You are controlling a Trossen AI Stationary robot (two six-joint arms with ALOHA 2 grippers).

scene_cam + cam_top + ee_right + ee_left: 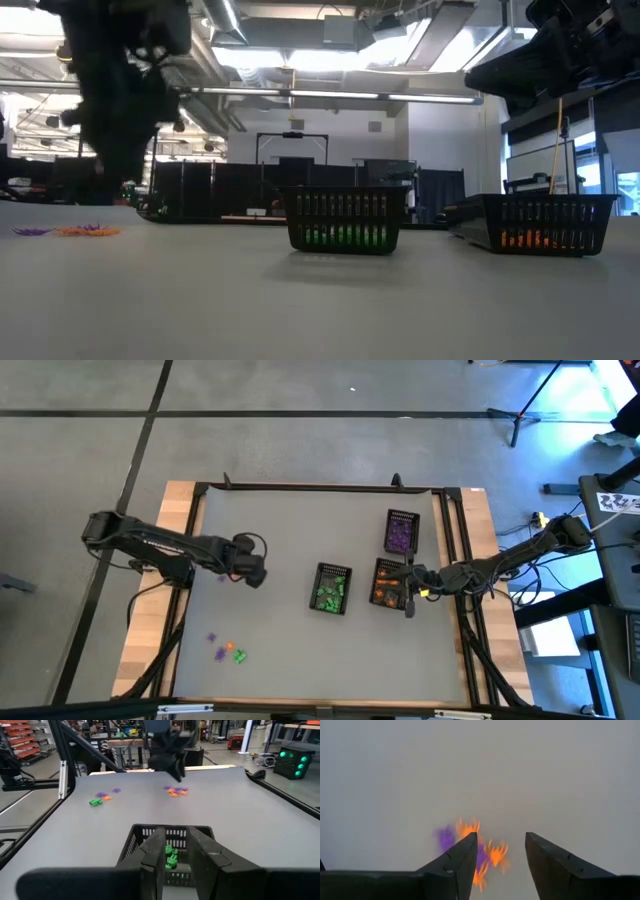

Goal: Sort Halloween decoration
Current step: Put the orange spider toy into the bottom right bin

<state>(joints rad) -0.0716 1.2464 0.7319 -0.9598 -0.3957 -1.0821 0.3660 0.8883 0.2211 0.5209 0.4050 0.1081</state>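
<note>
The Halloween decoration shows as small orange and purple trinkets (485,852) lying on the grey table under my left gripper (500,837), which points steeply down and stands open above them at the table's left. A second loose cluster (226,651) lies near the front left edge. More trinkets fill three black mesh baskets: green (332,588), orange (388,582), purple (402,532). My right gripper (172,832) hovers level beside the orange basket, with a narrow gap between its fingers and probably a trinket in it.
The three baskets stand together right of the table's middle, the green one (345,220) and the orange one (545,225) nearest. A black frame (320,488) runs along the table's edges. Bare grey table (300,530) lies between my left gripper and the baskets.
</note>
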